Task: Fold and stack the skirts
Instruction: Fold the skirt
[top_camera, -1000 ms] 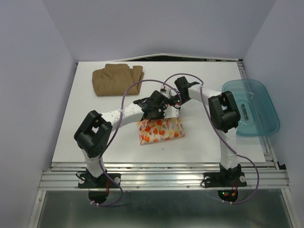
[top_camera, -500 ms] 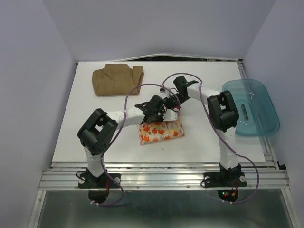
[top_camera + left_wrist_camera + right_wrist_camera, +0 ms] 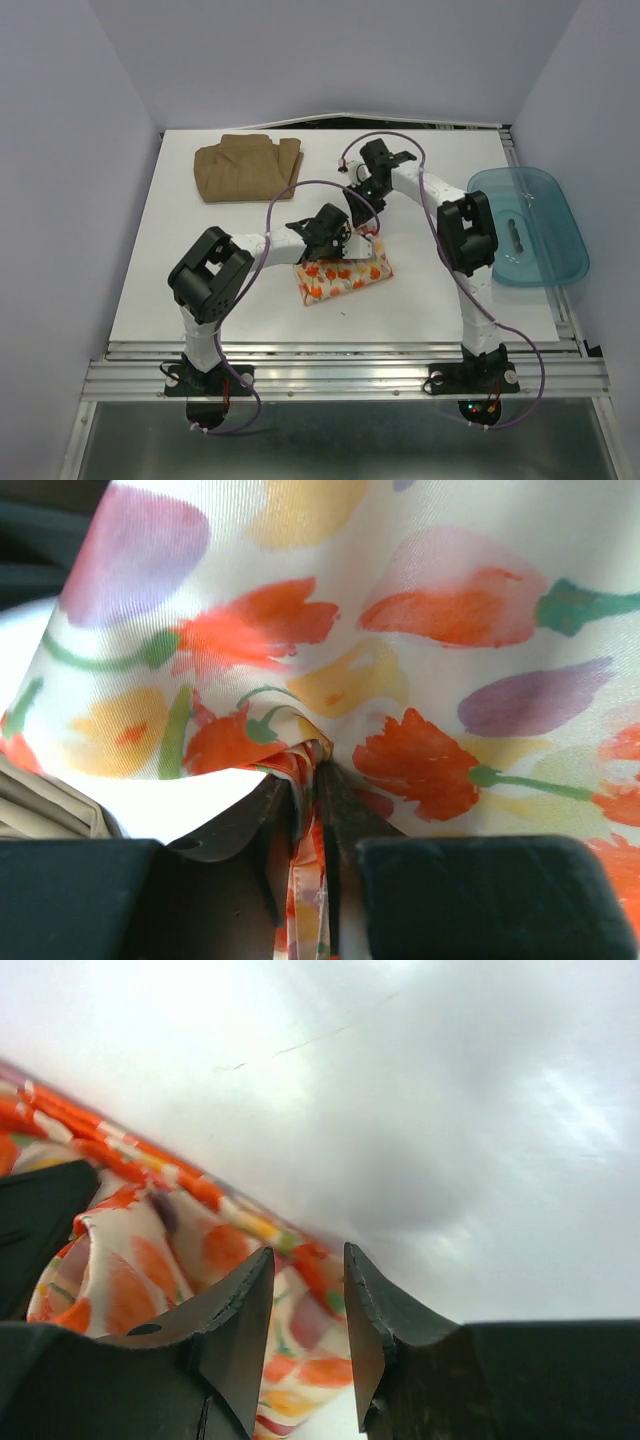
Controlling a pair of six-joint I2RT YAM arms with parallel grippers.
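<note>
The cream leaf-print skirt [image 3: 342, 277] lies folded in a small bundle at the middle of the table. My left gripper [image 3: 343, 243] is at its far edge; the left wrist view shows that gripper [image 3: 312, 755] shut on a bunched hem of the printed cloth [image 3: 420, 630]. My right gripper [image 3: 364, 212] hovers just beyond the bundle. In the right wrist view that gripper [image 3: 308, 1255] has its fingers apart with nothing between them, the printed skirt [image 3: 150, 1260] below and to the left. The tan-brown skirt [image 3: 245, 168] lies folded at the far left.
A translucent teal tub [image 3: 528, 225] sits at the right edge of the white table [image 3: 250, 297]. Purple cables loop over both arms above the bundle. Grey walls enclose the table on three sides.
My right gripper has drawn back from the printed skirt toward the far side. My left arm has moved down slightly, still holding the cloth, and the bundle has shifted a little.
</note>
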